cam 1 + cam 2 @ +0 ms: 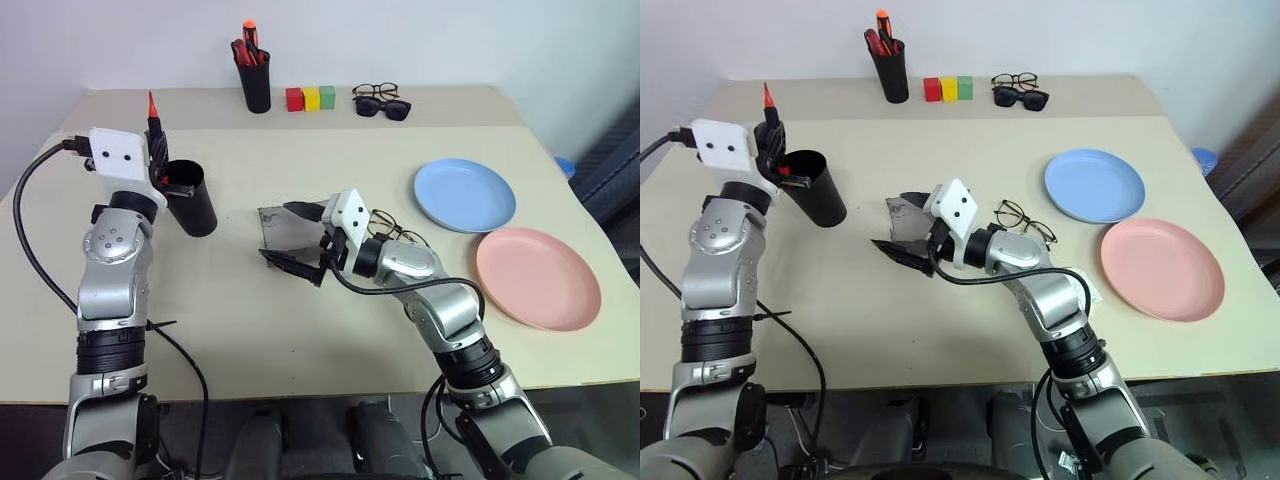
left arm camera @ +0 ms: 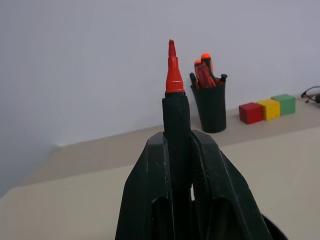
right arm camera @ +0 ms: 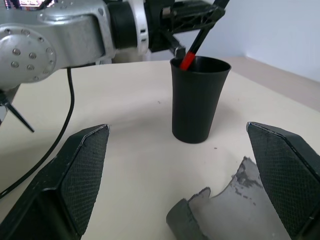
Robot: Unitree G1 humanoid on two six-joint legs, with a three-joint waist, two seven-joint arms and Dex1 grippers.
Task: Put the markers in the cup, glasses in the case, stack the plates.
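Observation:
My left gripper [image 1: 157,150] is shut on the red marker [image 2: 174,80] with the black middle, held nearly upright with its red tip up. The marker's lower red end [image 3: 187,61] dips just inside the rim of the black cup [image 1: 190,197], which stands at the table's left. At mid-table my right gripper [image 1: 297,237] is open, one finger on each side of the grey case [image 1: 283,228], which lies flat. The wire-framed glasses [image 1: 1025,222] lie just right of that wrist. On the right, side by side, are the light blue plate [image 1: 465,195] and the pink plate [image 1: 537,277].
Along the back edge stand a black pen holder [image 1: 254,82] with red and orange pens, three coloured blocks [image 1: 310,98], and dark sunglasses with another pair of spectacles [image 1: 380,101]. A black cable [image 1: 40,260] hangs beside my left arm.

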